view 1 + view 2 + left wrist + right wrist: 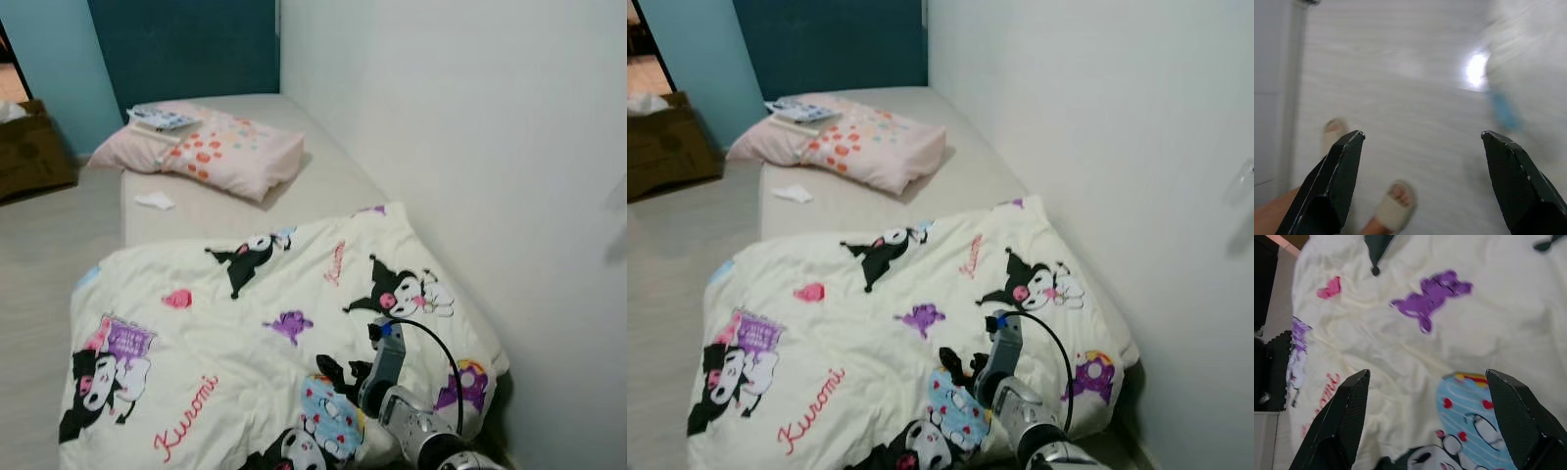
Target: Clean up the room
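Note:
A cream blanket (245, 333) printed with cartoon figures lies spread over the near half of the bed. My right gripper (1427, 374) hovers open just above it, with nothing between the fingers; in the left eye view the right arm (392, 367) reaches over the blanket's near right corner. At the bed's head rests a pink dotted pillow (220, 149) with a magazine (162, 119) on top. A crumpled white tissue (155, 201) sits on the bare mattress (323, 186). My left gripper (1422, 134) hangs open over the floor.
A white wall (490, 147) runs along the bed's right side. A brown cardboard box (29, 147) stands on the floor at the far left. A person's sandalled feet (1393, 205) stand on the pale floor near my left gripper.

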### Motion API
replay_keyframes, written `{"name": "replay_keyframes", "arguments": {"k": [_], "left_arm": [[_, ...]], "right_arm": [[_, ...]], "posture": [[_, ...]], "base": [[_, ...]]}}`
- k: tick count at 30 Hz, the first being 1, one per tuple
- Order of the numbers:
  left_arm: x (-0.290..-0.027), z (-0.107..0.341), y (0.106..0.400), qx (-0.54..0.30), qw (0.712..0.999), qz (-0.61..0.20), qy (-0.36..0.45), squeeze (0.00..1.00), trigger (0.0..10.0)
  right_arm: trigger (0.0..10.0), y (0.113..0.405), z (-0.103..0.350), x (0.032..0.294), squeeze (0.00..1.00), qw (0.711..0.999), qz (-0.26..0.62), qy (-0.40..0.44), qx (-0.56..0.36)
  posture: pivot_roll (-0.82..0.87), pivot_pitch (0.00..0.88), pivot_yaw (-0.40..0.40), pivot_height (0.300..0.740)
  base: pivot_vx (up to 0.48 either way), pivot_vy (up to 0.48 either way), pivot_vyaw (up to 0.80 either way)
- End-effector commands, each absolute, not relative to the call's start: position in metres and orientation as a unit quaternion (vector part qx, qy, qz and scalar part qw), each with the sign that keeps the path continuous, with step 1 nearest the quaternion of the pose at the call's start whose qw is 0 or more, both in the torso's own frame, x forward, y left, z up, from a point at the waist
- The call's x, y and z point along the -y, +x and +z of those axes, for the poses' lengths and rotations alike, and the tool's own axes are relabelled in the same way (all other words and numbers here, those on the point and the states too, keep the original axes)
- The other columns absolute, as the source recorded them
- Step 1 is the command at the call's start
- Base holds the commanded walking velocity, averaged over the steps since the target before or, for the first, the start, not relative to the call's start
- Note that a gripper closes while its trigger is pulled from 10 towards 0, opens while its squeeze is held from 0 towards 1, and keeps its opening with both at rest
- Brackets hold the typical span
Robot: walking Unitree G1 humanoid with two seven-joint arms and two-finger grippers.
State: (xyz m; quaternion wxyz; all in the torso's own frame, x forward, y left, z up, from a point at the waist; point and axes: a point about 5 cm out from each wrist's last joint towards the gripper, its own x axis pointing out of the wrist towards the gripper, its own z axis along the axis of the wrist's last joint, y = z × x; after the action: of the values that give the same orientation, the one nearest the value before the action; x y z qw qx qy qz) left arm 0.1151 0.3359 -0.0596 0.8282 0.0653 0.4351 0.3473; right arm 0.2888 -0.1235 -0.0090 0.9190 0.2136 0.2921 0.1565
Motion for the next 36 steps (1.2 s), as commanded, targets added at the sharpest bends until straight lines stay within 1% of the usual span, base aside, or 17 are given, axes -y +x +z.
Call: {"name": "replay_keyframes", "arguments": {"k": [1,5,6,10,12,13,16,20,22,24,26,33,36], "left_arm": [[-0.327,-0.064,0.118,-0.439,0.834,0.327,0.063,0.0,10.0],[-0.319,-0.066,0.122,-0.441,0.84,0.311,0.056,0.0,10.0],[-0.313,-0.069,0.124,-0.447,0.842,0.297,0.05,0.0,10.0],[-0.308,-0.071,0.125,-0.45,0.844,0.288,0.046,0.0,10.0],[-0.29,-0.08,0.124,-0.471,0.845,0.251,0.032,0.0,10.0],[-0.29,-0.08,0.124,-0.471,0.845,0.251,0.032,0.0,10.0],[-0.274,-0.087,0.122,-0.488,0.844,0.22,0.023,0.0,10.0],[-0.269,-0.09,0.12,-0.495,0.843,0.209,0.022,0.0,10.0],[-0.265,-0.092,0.118,-0.503,0.842,0.193,0.026,0.0,10.0],[-0.265,-0.092,0.118,-0.503,0.842,0.193,0.026,0.0,10.0],[-0.263,-0.093,0.117,-0.508,0.842,0.18,0.031,0.0,10.0],[-0.26,-0.094,0.115,-0.517,0.84,0.159,0.045,0.0,10.0],[-0.26,-0.095,0.114,-0.523,0.837,0.152,0.056,0.0,10.0]], "right_arm": [[10.0,0.283,-0.015,0.125,0.0,0.917,0.153,0.205,-0.306],[10.0,0.279,-0.019,0.125,0.0,0.915,0.151,0.201,-0.317],[10.0,0.275,-0.023,0.126,0.0,0.913,0.149,0.198,-0.325],[10.0,0.272,-0.025,0.126,0.0,0.911,0.148,0.196,-0.331],[10.0,0.263,-0.033,0.128,0.0,0.906,0.145,0.187,-0.35],[10.0,0.263,-0.033,0.128,0.0,0.906,0.145,0.187,-0.35],[10.0,0.254,-0.04,0.129,0.0,0.903,0.145,0.17,-0.368],[10.0,0.246,-0.047,0.131,0.0,0.902,0.144,0.138,-0.384],[10.0,0.239,-0.052,0.133,0.0,0.899,0.155,0.106,-0.396],[10.0,0.239,-0.052,0.133,0.0,0.899,0.155,0.106,-0.396],[10.0,0.231,-0.056,0.131,0.0,0.893,0.175,0.088,-0.405],[10.0,0.216,-0.065,0.121,0.0,0.879,0.196,0.091,-0.424],[10.0,0.213,-0.067,0.118,0.0,0.877,0.201,0.092,-0.427]], "posture": [[0.02,0.0,-0.09,0.69],[0.02,0.0,-0.092,0.699],[0.01,0.0,-0.093,0.704],[0.01,0.0,-0.093,0.708],[0.01,0.0,-0.099,0.717],[0.01,0.0,-0.099,0.717],[0.01,0.0,-0.101,0.731],[0.01,0.0,-0.101,0.735],[0.01,0.0,-0.098,0.735],[0.01,0.0,-0.098,0.735],[0.01,0.0,-0.095,0.735],[0.01,0.0,-0.083,0.735],[0.01,0.0,-0.081,0.735]], "base": [[0.0,0.0,0.0],[0.0,0.0,0.0],[0.0,0.0,0.0],[0.0,0.0,0.0],[0.0,0.0,0.0],[0.0,0.0,0.0],[0.0,0.0,0.0],[0.0,0.0,0.0],[0.0,0.0,0.0],[0.0,0.0,0.0],[0.0,0.0,0.64],[0.0,0.0,0.64],[0.0,-0.352,0.64]]}}
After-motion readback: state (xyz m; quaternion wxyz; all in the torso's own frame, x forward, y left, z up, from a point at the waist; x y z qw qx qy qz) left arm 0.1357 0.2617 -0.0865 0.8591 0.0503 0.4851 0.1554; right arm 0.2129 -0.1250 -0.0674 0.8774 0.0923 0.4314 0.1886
